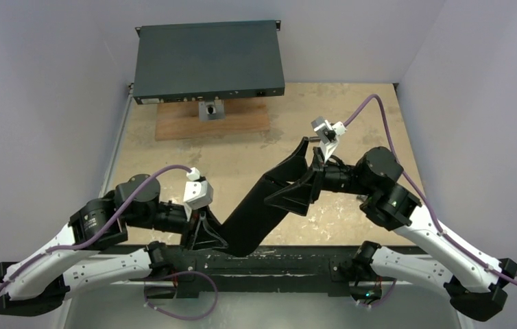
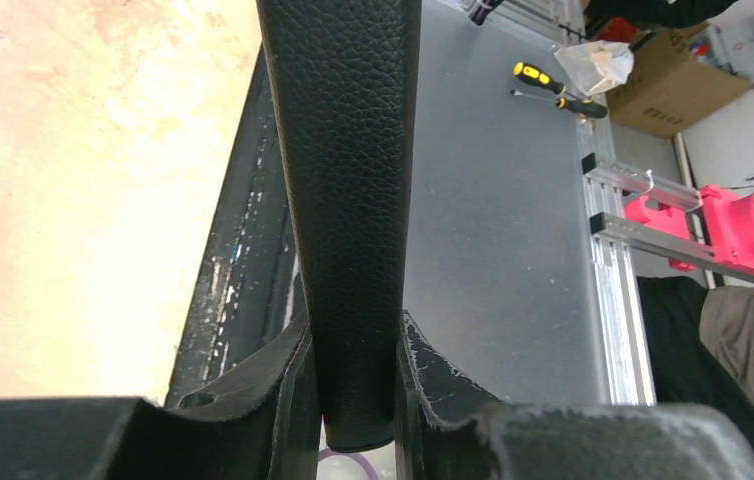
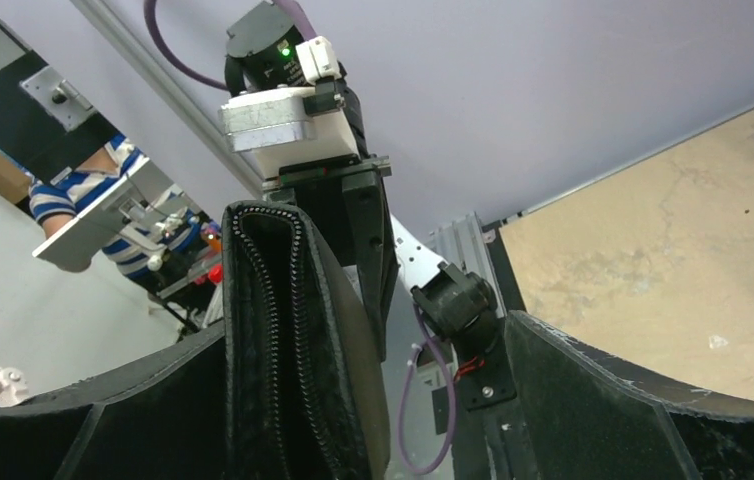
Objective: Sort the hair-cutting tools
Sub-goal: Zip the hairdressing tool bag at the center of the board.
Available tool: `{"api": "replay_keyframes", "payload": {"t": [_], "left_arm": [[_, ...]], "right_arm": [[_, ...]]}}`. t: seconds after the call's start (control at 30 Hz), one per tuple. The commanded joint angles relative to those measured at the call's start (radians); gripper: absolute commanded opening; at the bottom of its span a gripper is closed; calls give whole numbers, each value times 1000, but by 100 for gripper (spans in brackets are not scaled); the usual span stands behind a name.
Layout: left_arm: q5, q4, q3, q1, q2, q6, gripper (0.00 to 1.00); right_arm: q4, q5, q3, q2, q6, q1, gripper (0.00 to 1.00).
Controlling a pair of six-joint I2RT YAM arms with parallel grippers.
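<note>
Opening step: left hand (image 2: 353,330) pinches one end of the black zip case (image 1: 262,205) above the desk (image 1: 379,123), right hand (image 3: 363,330) spread about the other (tools unseen, presumably inside); next, closing the right hand on it.

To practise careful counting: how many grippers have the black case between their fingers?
2. The left gripper is shut on the near end of the black case; the right gripper straddles its far part, a gap showing beside one finger.

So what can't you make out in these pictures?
- Comb, scissors, clip: in no view; the black pouch could hide them.
- Pouch's far end: left wrist view, cut by top edge.
</note>
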Motion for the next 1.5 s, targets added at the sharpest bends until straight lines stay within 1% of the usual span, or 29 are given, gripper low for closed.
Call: {"api": "replay_keyframes", "payload": {"t": [0.0, 0.2, 0.33, 0.37, 0.5, 0.53, 0.57, 0.6, 0.63, 0.67, 0.7, 0.73, 0.77, 0.8, 0.87, 0.93, 1.07, 1.13, 1.2, 1.27, 1.3, 1.37, 1.47], "left_arm": [[-23, 21, 95, -3, 52, 73, 0], [-23, 5, 137, -3, 103, 106, 0], [-53, -3, 158, -2, 125, 123, 0], [-67, -2, 161, -1, 127, 127, 0], [-126, 17, 156, -1, 122, 138, 0], [-146, 24, 154, -1, 118, 140, 4], [-180, 33, 154, -2, 113, 139, 15], [-235, 44, 151, -1, 103, 136, 30], [-304, 56, 145, -1, 90, 130, 44], [-407, 72, 136, 0, 71, 123, 58], [-495, 95, 120, 0, 39, 112, 68], [-568, 125, 100, 0, 8, 100, 76], [-632, 160, 71, 1, -26, 88, 81], [-682, 202, 37, 1, -63, 69, 83], [-749, 308, -54, 1, -151, 13, 84], [-785, 452, -197, 0, -247, -57, 85], [-799, 820, -500, 0, -411, -225, 87], [-792, 951, -628, 1, -457, -297, 87], [-787, 1068, -730, 1, -463, -368, 88], [-786, 1197, -836, 0, -437, -438, 89], [-785, 1262, -876, -1, -414, -474, 90], [-781, 1402, -927, -1, -339, -501, 90], [-757, 1589, -939, -4, -187, -511, 91]], "right_arm": [[-78, -41, 60, -3, -44, -2, 87], [-103, -74, 58, 12, -62, -3, 43], [-99, -81, 52, 3, -69, -3, 5], [-100, -80, 54, 1, -70, -3, 0], [-102, -71, 59, -8, -74, -2, 0], [-105, -59, 58, -13, -77, -3, 0], [-112, -35, 58, -17, -81, -3, 0], [-122, -4, 58, -23, -89, -3, 0], [-136, 57, 56, -29, -95, -3, 0], [-146, 104, 53, -39, -97, -3, 0], [-141, 151, 45, -47, -96, -3, 0], [-133, 208, 34, -56, -89, -3, 0], [-118, 265, 19, -68, -73, -2, 0], [-90, 315, -1, -80, -57, -3, 0], [-3, 397, -66, -112, -11, -4, 0], [96, 470, -130, -140, 46, -3, 0], [308, 667, -290, -218, 209, -3, 0], [464, 763, -405, -264, 293, -2, 0], [576, 865, -536, -308, 381, -3, 0], [637, 940, -615, -339, 436, -3, 0], [646, 960, -639, -350, 454, -3, 0], [667, 972, -679, -363, 480, -3, 0], [678, 967, -712, -365, 509, -3, 0]]}}
